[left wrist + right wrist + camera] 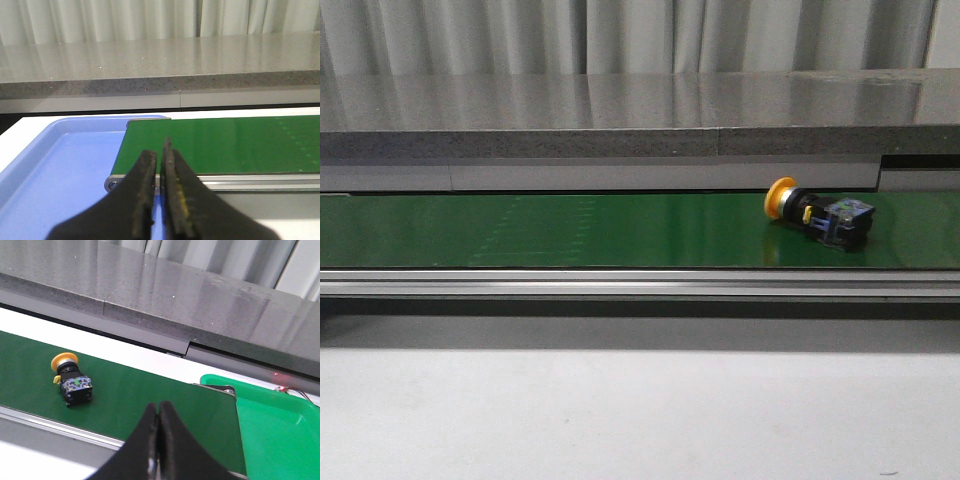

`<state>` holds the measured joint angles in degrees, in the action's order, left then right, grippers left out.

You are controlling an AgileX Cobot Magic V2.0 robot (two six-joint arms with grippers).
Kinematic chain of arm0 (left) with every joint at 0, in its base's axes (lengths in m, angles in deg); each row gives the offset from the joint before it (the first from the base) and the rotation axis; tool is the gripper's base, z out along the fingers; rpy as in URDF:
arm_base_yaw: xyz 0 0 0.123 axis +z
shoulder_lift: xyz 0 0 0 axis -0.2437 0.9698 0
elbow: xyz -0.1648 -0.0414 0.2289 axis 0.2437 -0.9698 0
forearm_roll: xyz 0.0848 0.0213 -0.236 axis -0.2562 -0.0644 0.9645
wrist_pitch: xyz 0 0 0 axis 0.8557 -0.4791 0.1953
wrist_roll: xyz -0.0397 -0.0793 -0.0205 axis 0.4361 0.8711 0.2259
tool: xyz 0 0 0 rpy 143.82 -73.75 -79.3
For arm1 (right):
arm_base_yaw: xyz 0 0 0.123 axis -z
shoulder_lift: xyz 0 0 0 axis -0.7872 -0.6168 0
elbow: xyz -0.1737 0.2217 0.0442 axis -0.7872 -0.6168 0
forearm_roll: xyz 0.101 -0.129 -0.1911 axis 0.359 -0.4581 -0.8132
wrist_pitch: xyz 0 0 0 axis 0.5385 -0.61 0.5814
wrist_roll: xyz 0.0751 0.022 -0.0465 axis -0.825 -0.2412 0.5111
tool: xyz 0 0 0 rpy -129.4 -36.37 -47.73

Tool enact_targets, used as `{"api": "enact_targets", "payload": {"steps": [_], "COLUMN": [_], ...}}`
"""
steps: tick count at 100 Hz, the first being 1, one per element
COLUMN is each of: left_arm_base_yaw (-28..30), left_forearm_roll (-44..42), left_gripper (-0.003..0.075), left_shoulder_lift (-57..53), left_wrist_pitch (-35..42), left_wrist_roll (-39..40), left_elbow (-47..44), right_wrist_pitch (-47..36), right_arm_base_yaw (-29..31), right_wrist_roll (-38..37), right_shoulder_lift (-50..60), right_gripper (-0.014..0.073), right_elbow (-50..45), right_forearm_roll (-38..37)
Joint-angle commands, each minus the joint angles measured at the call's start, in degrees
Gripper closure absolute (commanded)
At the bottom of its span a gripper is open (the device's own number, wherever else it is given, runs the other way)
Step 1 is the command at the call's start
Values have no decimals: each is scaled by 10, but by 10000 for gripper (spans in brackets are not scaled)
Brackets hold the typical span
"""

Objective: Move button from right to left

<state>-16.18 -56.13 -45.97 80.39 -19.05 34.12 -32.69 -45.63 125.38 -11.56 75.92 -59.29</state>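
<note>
A: Grey stone counter behind, green belt (pixel 570 230) running across the front view. Blue tray (pixel 60 170) sits at the belt's left end.

B: Left gripper (pixel 160 150)?

A: Jaws nearly together, narrow slit, nothing in them, above the belt's left end. Button (pixel 817 213) lies on its side on the belt's right part, yellow cap pointing left.

B: Right gripper (pixel 159 412)?

A: Pressed closed, empty, near the belt's right end by the green tray (pixel 270 425). Button well apart from it.

B: Grip?

A: Looks rigid, light. Round cap likely rolls and slips; take the black boxy body across its flat sides.
</note>
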Motion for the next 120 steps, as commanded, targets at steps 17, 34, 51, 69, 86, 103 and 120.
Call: {"api": "enact_targets", "payload": {"steps": [17, 34, 51, 69, 86, 103, 120], "left_arm_base_yaw": [-5, -5, -5, -5, -5, -5, -5], "left_forearm_roll": [2, 2, 2, 2, 2, 2, 84], "left_gripper": [715, 715, 715, 715, 715, 715, 715], "left_shoulder_lift": [-19, -19, -19, -19, -19, -19, -19], "left_wrist_pitch": [46, 46, 46, 58, 58, 73, 89], "left_wrist_roll": [5, 5, 5, 5, 5, 5, 5], "left_elbow": [-22, -22, -22, -22, -22, -22, -16], "right_wrist_pitch": [-35, -35, -35, -35, -35, -35, -35], "right_arm_base_yaw": [-1, -1, -1, -1, -1, -1, -1], "right_wrist_roll": [5, 5, 5, 5, 5, 5, 5], "right_shoulder_lift": [-5, -5, -5, -5, -5, -5, -5], "right_gripper": [661, 661, 661, 661, 661, 661, 661], "right_elbow": [16, 16, 16, 16, 16, 16, 16], "right_forearm_roll": [10, 10, 10, 10, 10, 10, 10]}}
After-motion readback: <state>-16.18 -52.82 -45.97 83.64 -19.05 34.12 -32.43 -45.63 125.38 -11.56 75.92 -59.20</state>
